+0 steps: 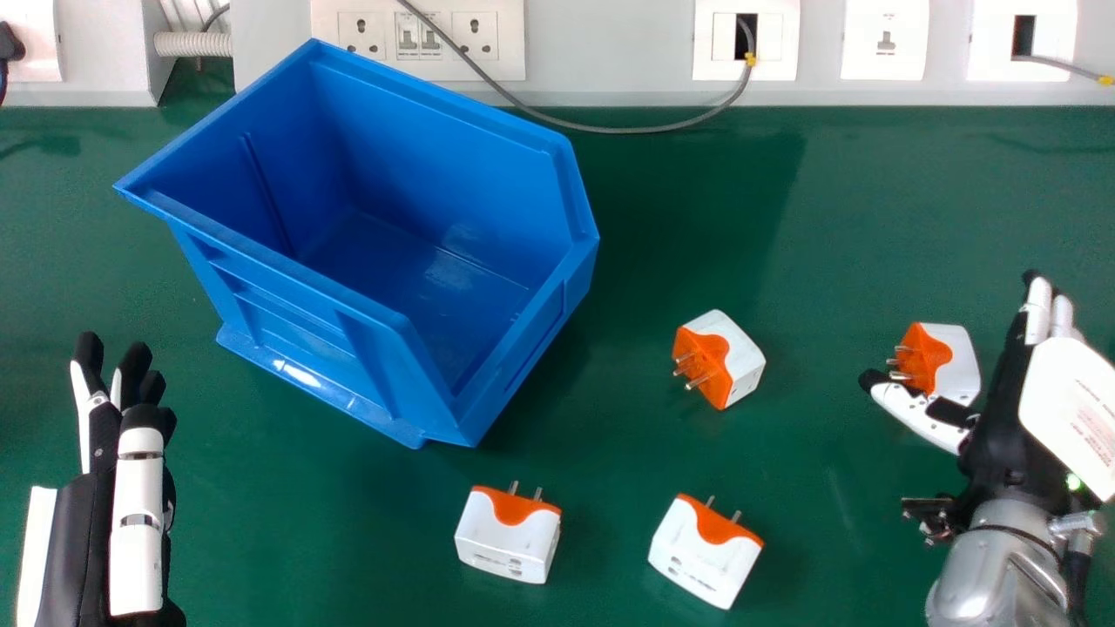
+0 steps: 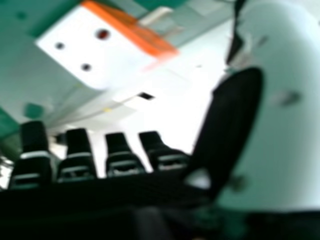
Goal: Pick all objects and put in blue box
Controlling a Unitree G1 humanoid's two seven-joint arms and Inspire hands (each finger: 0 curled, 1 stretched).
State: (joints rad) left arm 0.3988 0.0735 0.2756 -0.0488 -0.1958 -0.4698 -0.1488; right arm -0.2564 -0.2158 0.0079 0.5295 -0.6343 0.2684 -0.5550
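The blue box [image 1: 322,296] stands empty and tilted across the table's left half. My right hand [image 1: 1002,435] is at the right edge with straight fingers; a white and orange adapter [image 1: 956,361] lies between its thumb and fingers, not visibly gripped. In the right hand view that adapter [image 2: 95,47] is beyond the fingertips of my right hand [image 2: 117,155]. A second adapter [image 1: 740,357] lies on its side right of the box. Two more, a front-centre adapter [image 1: 508,540] and another adapter [image 1: 701,557], have their pins pointing away. My left hand [image 1: 131,488] hovers at the left, fingers extended.
A green table [image 1: 871,192] carries everything. Along its back edge runs a light wall panel [image 1: 610,52] with sockets, and a grey cable [image 1: 627,131] droops from it onto the table behind the box.
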